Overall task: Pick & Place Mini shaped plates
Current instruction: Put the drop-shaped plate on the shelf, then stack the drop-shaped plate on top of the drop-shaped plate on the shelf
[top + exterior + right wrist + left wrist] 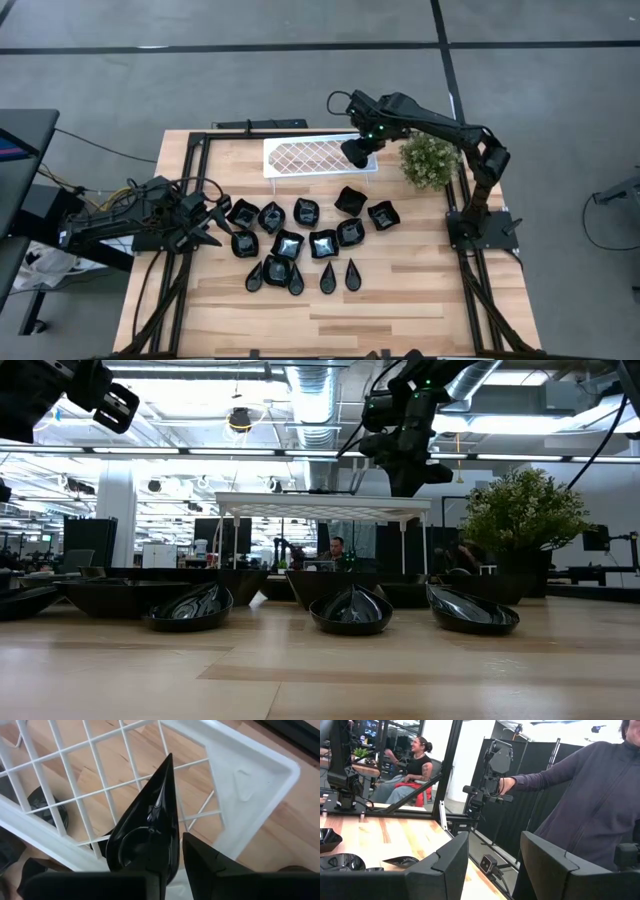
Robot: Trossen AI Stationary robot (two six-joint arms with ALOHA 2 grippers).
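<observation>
- Mini shaped plates (300, 240), small glossy black dishes, squarish and teardrop, lie clustered across the middle of the wooden bench (400, 300).
- One glossy black teardrop plate (150, 827) is pinched in the right gripper (358, 152), held above the right end of the white lattice tray (300, 157) near the bench's far edge.
- The left gripper (205, 225) waits with fingers spread and nothing held, by the left edge, beside the cluster.
- A green potted plant (430, 160) stands near the far right corner.

Glossy black plates (322, 243), pale wood table (420, 300), white lattice tray (310, 155).
</observation>
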